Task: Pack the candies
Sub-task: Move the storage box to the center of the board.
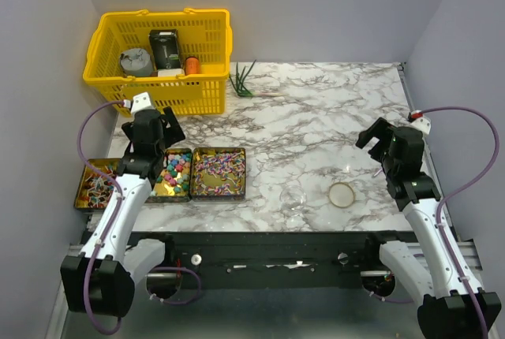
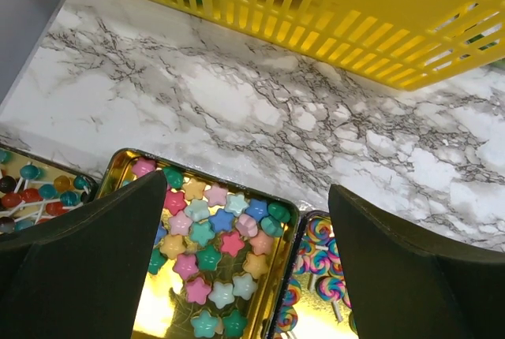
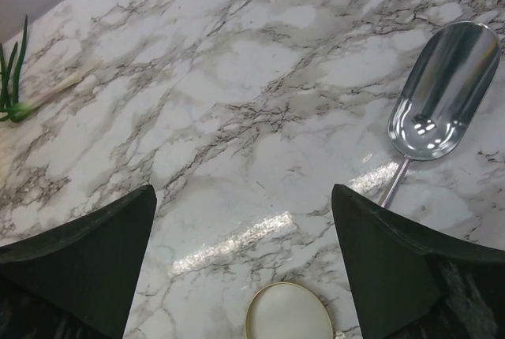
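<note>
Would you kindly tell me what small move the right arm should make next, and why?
Probably shift the right gripper sideways toward the metal scoop and lower over its handle. Its jaws stand open and empty above the marble table, the scoop lies untouched just beyond one finger, and the candies sit loose in the gold tins, too small to pinch easily.
</note>
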Action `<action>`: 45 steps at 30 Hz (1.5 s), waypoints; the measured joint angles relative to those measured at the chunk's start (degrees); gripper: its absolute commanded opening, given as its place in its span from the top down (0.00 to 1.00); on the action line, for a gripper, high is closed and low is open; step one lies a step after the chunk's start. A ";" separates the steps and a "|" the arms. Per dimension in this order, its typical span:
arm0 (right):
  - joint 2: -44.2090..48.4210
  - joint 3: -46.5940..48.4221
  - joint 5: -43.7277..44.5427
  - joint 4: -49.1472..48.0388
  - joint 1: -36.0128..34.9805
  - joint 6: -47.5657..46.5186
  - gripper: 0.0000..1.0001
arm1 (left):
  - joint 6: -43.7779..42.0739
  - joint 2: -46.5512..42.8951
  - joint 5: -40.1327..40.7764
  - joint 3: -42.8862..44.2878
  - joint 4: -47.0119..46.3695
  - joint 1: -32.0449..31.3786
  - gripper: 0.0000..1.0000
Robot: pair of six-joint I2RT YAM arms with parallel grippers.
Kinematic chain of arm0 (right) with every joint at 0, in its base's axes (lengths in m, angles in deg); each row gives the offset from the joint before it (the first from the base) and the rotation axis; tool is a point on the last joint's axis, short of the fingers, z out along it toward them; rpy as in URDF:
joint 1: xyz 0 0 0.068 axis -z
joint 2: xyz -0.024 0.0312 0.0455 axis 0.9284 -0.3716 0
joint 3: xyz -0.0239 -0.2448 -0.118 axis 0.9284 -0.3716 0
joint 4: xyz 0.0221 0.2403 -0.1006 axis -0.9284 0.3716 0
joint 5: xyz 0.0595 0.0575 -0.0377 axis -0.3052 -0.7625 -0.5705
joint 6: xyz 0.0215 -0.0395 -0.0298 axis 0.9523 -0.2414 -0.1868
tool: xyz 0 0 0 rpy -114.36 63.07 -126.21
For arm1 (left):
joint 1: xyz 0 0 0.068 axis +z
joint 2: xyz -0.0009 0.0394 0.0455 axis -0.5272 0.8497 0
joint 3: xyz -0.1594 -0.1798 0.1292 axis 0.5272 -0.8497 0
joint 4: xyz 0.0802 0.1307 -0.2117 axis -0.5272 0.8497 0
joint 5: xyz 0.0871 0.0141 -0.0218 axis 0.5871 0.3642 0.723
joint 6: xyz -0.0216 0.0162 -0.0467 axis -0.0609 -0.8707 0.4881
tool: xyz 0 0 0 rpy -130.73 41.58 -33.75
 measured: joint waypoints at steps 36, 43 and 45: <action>-4.76 1.01 -6.71 7.15 0.00 1.62 0.00 | 9.31 12.07 0.63 3.41 24.22 22.47 0.29; -4.70 1.09 -6.69 7.58 0.00 1.36 0.00 | 9.38 16.04 0.15 1.49 23.06 22.47 0.38; -4.52 1.09 -6.64 7.98 0.00 1.20 0.00 | 9.31 17.22 -0.24 1.49 22.38 22.47 0.44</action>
